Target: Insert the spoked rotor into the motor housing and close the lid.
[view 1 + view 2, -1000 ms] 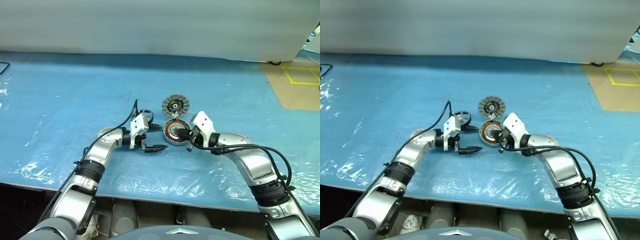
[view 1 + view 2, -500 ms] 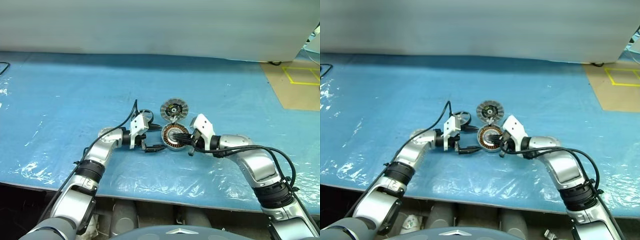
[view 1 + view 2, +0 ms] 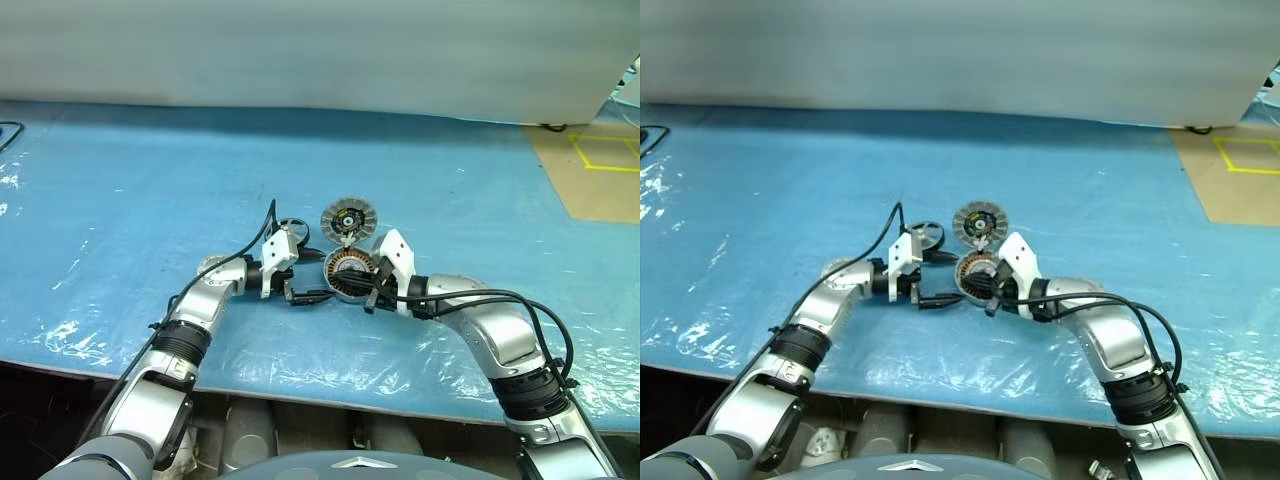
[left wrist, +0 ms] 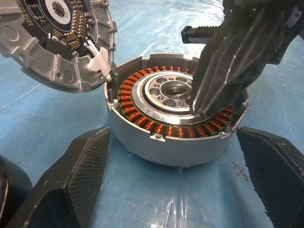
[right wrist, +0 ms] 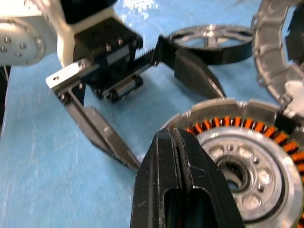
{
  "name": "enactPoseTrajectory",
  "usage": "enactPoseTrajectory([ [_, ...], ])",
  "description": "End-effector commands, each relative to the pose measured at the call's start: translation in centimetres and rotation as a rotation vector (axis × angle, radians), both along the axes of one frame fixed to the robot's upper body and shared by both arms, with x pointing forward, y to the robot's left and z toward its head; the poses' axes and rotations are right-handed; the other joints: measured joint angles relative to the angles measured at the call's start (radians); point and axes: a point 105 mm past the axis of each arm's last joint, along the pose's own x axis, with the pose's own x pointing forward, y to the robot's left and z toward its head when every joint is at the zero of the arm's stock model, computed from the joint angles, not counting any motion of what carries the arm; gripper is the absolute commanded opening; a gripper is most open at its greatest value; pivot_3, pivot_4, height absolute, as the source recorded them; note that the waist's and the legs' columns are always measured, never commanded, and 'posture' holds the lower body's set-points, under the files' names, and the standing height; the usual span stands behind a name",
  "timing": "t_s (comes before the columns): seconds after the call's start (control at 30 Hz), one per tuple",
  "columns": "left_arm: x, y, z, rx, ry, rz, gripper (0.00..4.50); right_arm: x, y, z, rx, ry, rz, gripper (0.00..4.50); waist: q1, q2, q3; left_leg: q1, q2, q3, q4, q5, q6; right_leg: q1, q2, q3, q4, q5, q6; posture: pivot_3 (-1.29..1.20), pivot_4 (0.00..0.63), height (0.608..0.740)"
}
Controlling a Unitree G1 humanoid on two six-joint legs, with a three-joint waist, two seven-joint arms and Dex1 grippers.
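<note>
Blue plastic sheeting covered the work surface, wrinkled and glossy near its front edge. At its middle sat the motor housing, a round silver metal puck with a ring of copper-orange coil windings around a silvery centre bore. Hinged up at its twelve o'clock stood the lid, a flat round silver disc with a ribbed rim and a dark centre; in the left wrist view its inner face showed a dark circuit board with small parts, and no lettering on it could be read. The spoked rotor, a thin dark ring with silvery spokes, lay flat on the sheet at the housing's ten o'clock, just beyond the left gripper's far finger and apart from the housing.

From nine o'clock the left gripper pointed at the housing with its two black fingers spread wide, one to either side of the puck's near wall, gripping nothing. From four o'clock the right gripper reached over the housing with its fingers pressed together, empty, their tips held above the copper windings.

At two o'clock, far off, yellow tape marked a square outline on a brown floor patch.
</note>
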Motion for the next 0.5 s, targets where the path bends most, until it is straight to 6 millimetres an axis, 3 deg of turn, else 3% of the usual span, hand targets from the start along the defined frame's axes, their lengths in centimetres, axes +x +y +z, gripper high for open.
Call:
enactPoseTrajectory([
  [0.03,0.0,-0.2,0.6,-0.007,-0.029,-0.011,4.5,-0.2,-0.3,-0.5,-0.057,-0.002,0.009,0.01,0.0,0.0,0.0,0.0,0.0,0.0,0.0,0.0,0.0,0.0,0.0,0.0,0.0,0.0,0.0,0.0,0.15,0.74],
  [0.27,0.0,-0.2,0.6,-0.009,-0.027,-0.011,4.5,2.6,-2.0,-0.5,-0.126,-0.109,-0.136,0.01,-0.001,0.0,0.0,0.001,0.0,0.0,0.001,0.0,0.0,0.001,0.0,0.0,0.0,0.0,0.0,0.0,0.15,0.74],
  [0.5,-0.1,-0.2,0.6,-0.008,-0.027,-0.013,4.5,3.0,-1.3,1.5,0.073,-0.043,-0.184,0.01,-0.001,0.0,0.0,0.001,-0.001,0.0,0.002,0.0,0.0,0.001,-0.001,0.001,0.001,0.001,0.001,0.0,0.15,0.74],
])
